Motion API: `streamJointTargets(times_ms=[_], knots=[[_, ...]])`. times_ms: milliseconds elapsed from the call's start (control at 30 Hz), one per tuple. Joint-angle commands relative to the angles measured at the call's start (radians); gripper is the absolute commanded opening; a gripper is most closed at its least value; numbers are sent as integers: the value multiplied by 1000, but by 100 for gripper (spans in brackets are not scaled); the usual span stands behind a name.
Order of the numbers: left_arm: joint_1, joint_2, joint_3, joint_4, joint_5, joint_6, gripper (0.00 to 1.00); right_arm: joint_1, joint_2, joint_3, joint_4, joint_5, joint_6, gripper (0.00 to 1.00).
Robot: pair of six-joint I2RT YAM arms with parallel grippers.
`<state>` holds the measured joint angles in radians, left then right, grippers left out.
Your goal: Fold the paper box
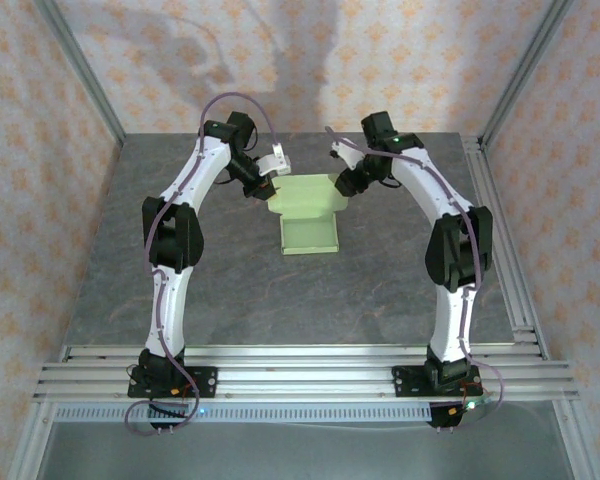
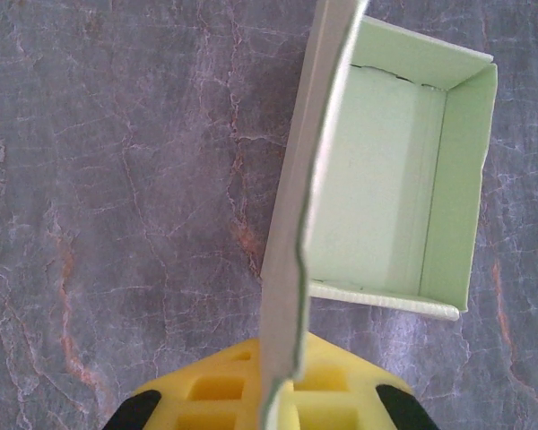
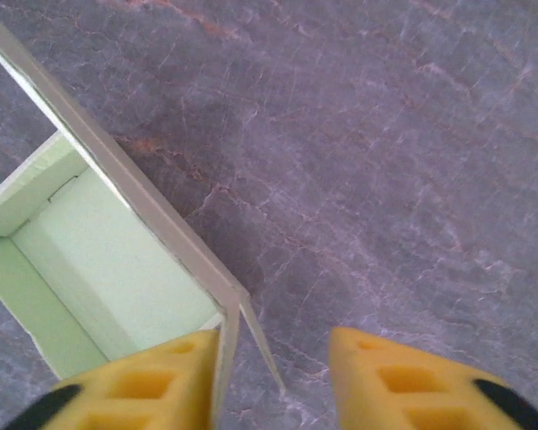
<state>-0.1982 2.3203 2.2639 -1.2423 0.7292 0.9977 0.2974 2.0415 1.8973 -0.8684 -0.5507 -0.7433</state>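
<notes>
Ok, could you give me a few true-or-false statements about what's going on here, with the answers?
1. The paper box is pale green. True.
2. The left pincer is clamped on a wall of the box. True.
3. The right pincer is squeezed shut. False: its jaws stand apart, with a card edge between them.
4. The box sits in a red tray. False: it rests straight on the grey table.
5. The box is closed on top. False: its inside shows.

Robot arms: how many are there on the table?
2. The left arm stands on the left side and the right arm on the right side. Both bend in toward the green paper box between them.
</notes>
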Motion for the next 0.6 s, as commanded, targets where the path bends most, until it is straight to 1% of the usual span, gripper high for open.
streamJointTargets(times_ms=[0,133,367,567], knots=[[3,4,29,-46,-2,24,0,-6,31,59,-109,-30,-54,28],[3,5,29,-46,-5,28,0,-6,73,124,-187,-51,-91,27],[3,5,29,-44,2,28,0,-6,137,223,-259,-64,-115,27],[4,6,29,-46,4,30,0,-16,164,243,-273,-58,-137,24]])
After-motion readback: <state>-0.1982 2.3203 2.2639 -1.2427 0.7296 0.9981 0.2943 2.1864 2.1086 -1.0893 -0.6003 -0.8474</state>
